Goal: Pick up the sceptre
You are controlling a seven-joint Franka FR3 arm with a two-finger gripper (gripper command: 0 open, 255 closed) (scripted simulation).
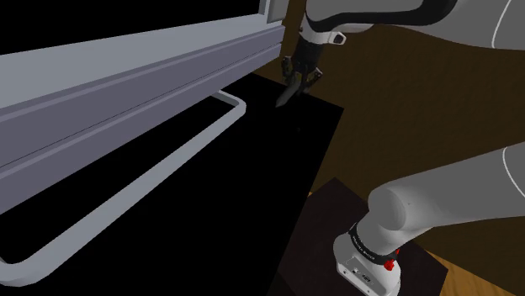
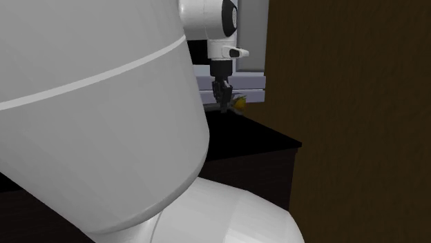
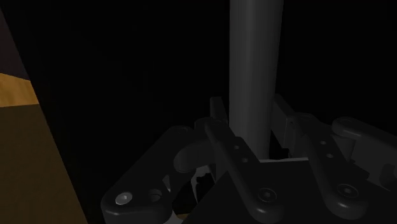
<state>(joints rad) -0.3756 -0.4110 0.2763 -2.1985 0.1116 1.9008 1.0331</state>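
Grey and smooth, the sceptre (image 3: 254, 57) runs straight out from between the black fingers (image 3: 219, 130) in the wrist view. The gripper (image 3: 250, 114) pinches its shaft, one finger pressed against each side.

In the shoulder view the gripper (image 1: 299, 82) hangs from the white arm (image 1: 379, 17) over the far corner of a black tabletop (image 1: 278, 168). A thin dark end of the sceptre (image 1: 286, 96) slants down out of it toward the view's left. Whether that end touches the tabletop cannot be told.

A grey frame (image 1: 126, 84) with a looped grey bar (image 1: 168, 164) beneath it stretches across that view's left. A dark brown wall lies beyond the table, and the dark stand (image 1: 332, 219) sits at the lower right.

In the second exterior view the gripper (image 2: 224, 101) points down in front of the grey frame (image 2: 248, 81). A small yellowish tip of the sceptre (image 2: 240, 102) shows just beside the gripper on that view's right, above the tabletop (image 2: 255, 138). A large white arm link (image 2: 90, 110) covers the view's left, and a dark brown wall (image 2: 352, 103) stands on its right.
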